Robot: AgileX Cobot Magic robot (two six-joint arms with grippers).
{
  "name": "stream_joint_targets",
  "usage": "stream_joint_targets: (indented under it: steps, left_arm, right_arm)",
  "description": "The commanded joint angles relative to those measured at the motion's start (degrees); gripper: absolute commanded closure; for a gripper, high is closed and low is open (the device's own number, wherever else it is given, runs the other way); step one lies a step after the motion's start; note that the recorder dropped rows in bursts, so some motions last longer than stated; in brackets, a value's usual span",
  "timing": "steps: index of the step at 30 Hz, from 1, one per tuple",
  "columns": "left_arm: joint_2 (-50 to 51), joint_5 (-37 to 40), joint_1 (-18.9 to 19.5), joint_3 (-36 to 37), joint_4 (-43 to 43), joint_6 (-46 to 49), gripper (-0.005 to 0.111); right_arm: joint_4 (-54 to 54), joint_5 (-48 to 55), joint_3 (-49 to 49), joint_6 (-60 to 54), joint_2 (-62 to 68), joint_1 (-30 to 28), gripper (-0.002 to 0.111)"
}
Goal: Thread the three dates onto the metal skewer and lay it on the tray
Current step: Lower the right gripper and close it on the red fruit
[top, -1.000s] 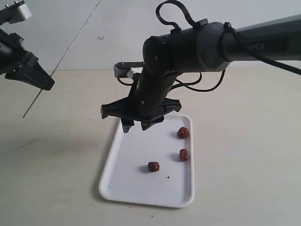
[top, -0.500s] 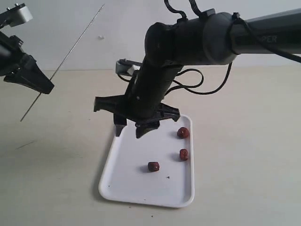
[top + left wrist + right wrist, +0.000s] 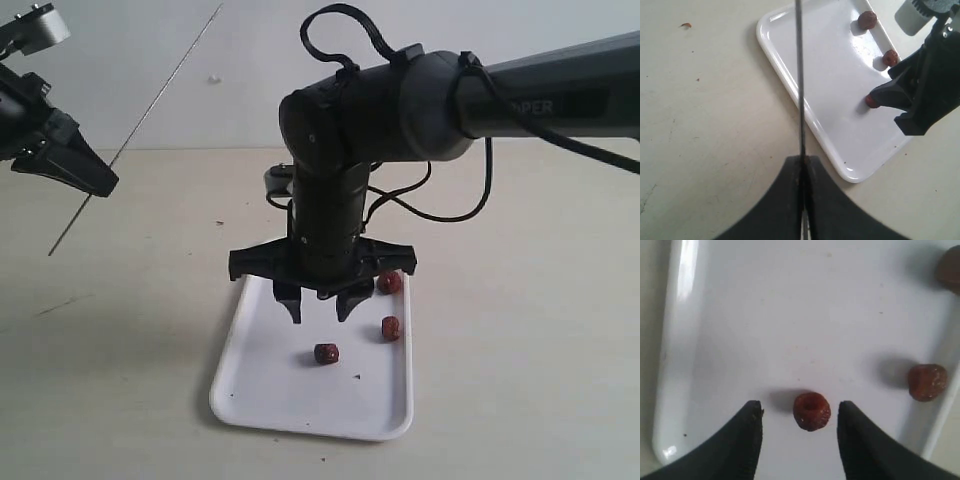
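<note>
The white tray (image 3: 270,385) lies on the table with three dates on it. The nearest date (image 3: 326,353) (image 3: 812,411) has a hole facing up and sits between and below the fingertips of my open right gripper (image 3: 320,305) (image 3: 800,412), which hangs above it without touching. A second date (image 3: 390,328) (image 3: 927,382) lies to its right, and a third date (image 3: 391,282) (image 3: 949,269) at the tray's far right. My left gripper (image 3: 95,182) (image 3: 803,159) is shut on the metal skewer (image 3: 150,110) (image 3: 799,75), held up at the far left, slanting.
The right arm (image 3: 350,130) and its cable loop over the tray's far end. A small reddish crumb (image 3: 686,25) lies on the beige table (image 3: 520,300) beside the tray. Dark specks dot the tray's near part (image 3: 357,377).
My right gripper has swung right and come down over the tray, now pointing straight down above the nearest date. The left gripper with the skewer has hardly moved.
</note>
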Motion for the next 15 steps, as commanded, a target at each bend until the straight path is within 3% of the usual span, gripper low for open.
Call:
stream_joint_targets:
  steps: [1, 15]
  left_arm:
    - [-0.26, 0.29, 0.00, 0.19, -0.98, 0.19, 0.107]
    - [-0.26, 0.19, 0.00, 0.19, -0.98, 1.17, 0.107]
  right_arm:
    - [-1.07, 0.21, 0.75, 1.64, 0.63, 0.05, 0.061]
    - [-0.96, -7.33, 6.06, 4.19, 0.84, 0.36, 0.061]
